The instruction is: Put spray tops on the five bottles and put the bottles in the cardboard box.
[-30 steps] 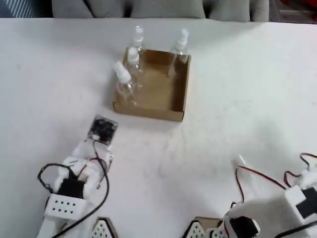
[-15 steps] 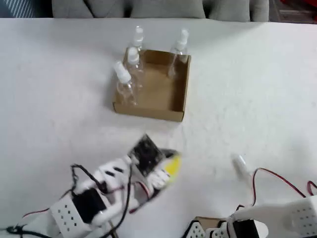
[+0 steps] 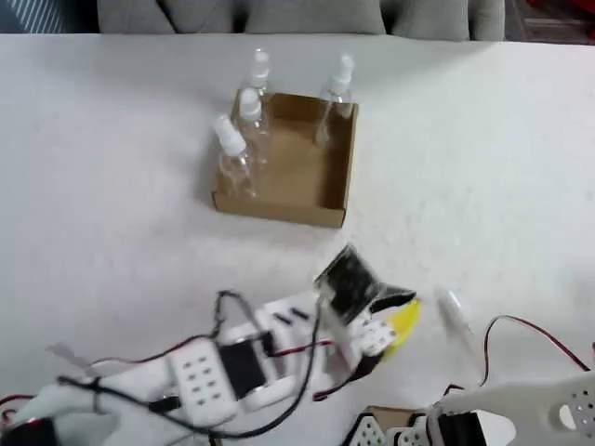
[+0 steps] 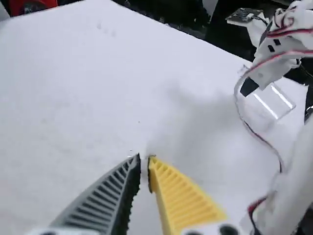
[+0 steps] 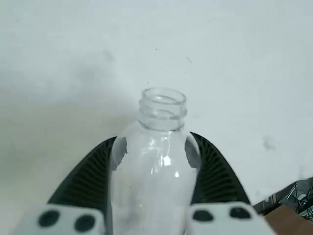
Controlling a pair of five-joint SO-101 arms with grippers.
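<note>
Jaws of the right gripper (image 5: 154, 141) clamp an uncapped bottle (image 5: 162, 105) near the table's (image 3: 112, 139) front edge. The left gripper (image 4: 143, 159) is all but closed and empty. Four topped bottles (image 3: 234, 153) stand in the cardboard box (image 3: 279, 210). Next, this fifth bottle likely needs its spray top.

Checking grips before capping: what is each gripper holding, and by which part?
The right gripper clamps the uncapped clear bottle by its shoulders; the left gripper holds nothing.

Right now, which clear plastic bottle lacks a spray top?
The clear plastic bottle in the right gripper: its threaded neck is bare. The four bottles at the brown cardboard box wear white tops.
</note>
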